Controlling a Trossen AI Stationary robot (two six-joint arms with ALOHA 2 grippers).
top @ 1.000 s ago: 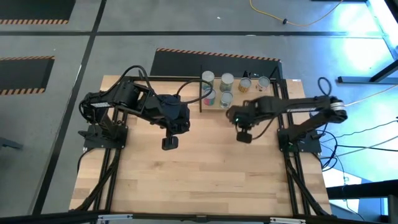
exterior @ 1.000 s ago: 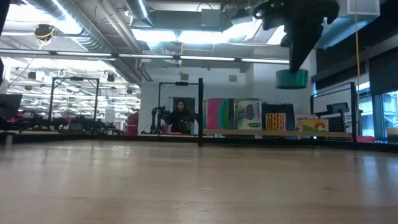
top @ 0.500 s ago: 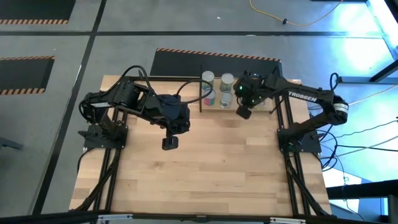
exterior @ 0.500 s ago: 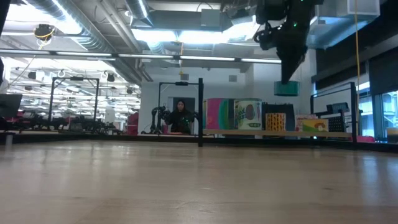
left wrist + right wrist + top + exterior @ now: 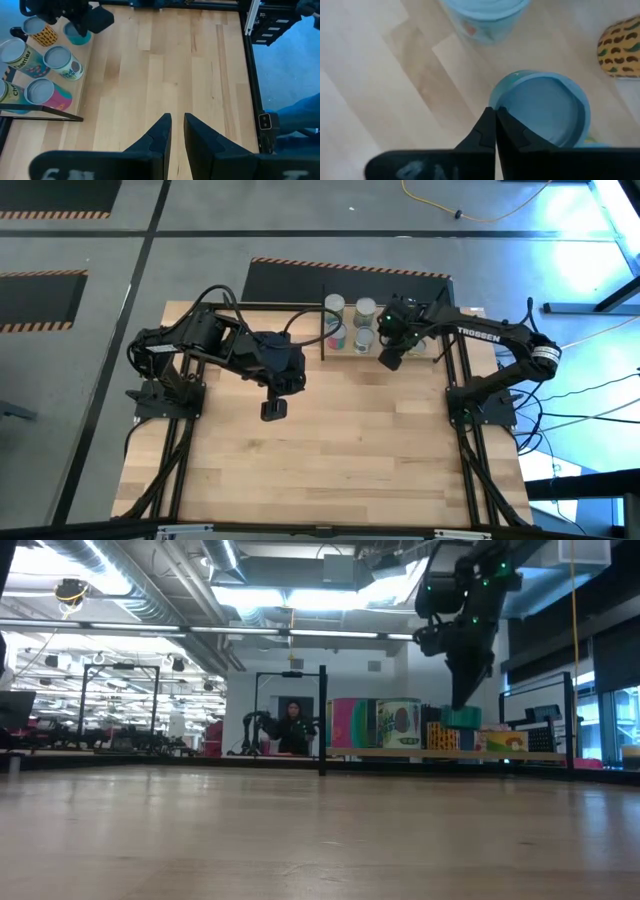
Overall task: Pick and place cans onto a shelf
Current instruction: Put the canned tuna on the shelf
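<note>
Within the last second the right gripper (image 5: 391, 361) had carried its teal-blue round tin (image 5: 540, 107) down toward the light wood shelf (image 5: 440, 753) beside the other cans — fingers seemingly pinched on its rim — while the left gripper (image 5: 173, 131), nearly closed and empty, waited mid-table.

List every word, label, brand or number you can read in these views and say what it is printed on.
"TROSSEN": white letters on the right arm, high view.
Printed can labels on the shelf: letters show in the left wrist view, too small and cut off to read.
White marks on each wrist camera's own gripper body: blurred, unreadable.
Nothing else legible.
</note>
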